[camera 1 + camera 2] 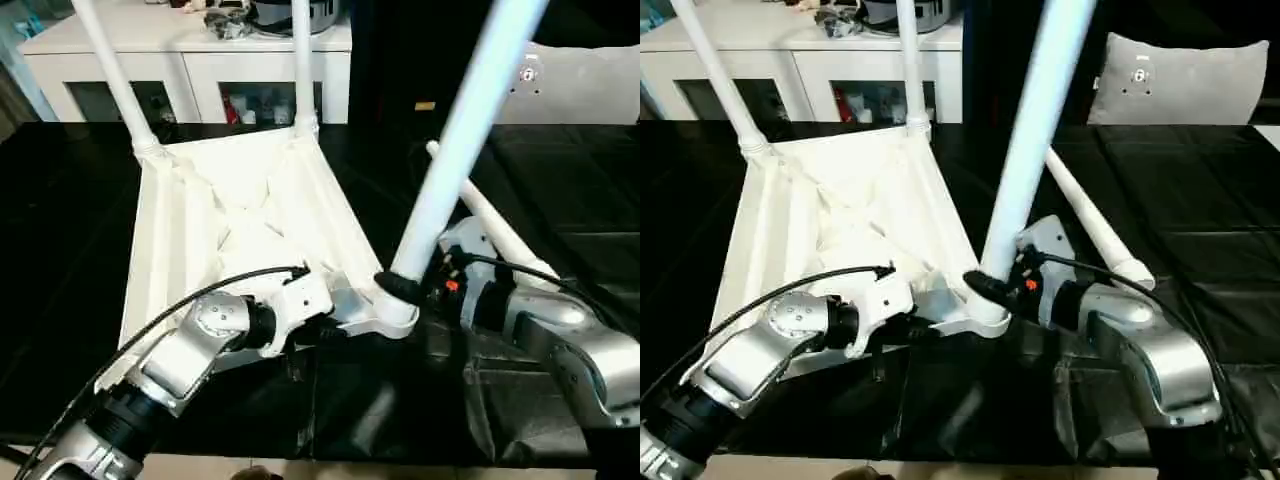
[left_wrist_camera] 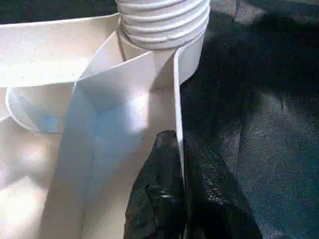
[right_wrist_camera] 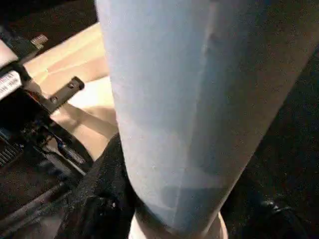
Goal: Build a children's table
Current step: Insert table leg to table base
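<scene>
Step in hand: seating the third leg. Nearest me, my left gripper [image 2: 182, 199] is clenched on the thin side wall of the upturned tabletop [image 1: 240, 215], one finger each side, pinning the near edge to the black-covered table [image 1: 60, 250]. Just beside it, my right gripper [image 1: 405, 287] is wrapped around the base of the third leg [image 1: 455, 150], jaws about half open because the tube fills them. That leg stands in the near right corner socket [image 1: 392, 312], leaning right, ribbed end visible at the socket mouth.

Next move, I judge: straighten the leg and twist or press it home while the left keeps the top from sliding.

Further back, the fourth leg [image 1: 1090, 225] lies loose on the table. Farthest, two legs [image 1: 300, 60] already stand in the far corners.
</scene>
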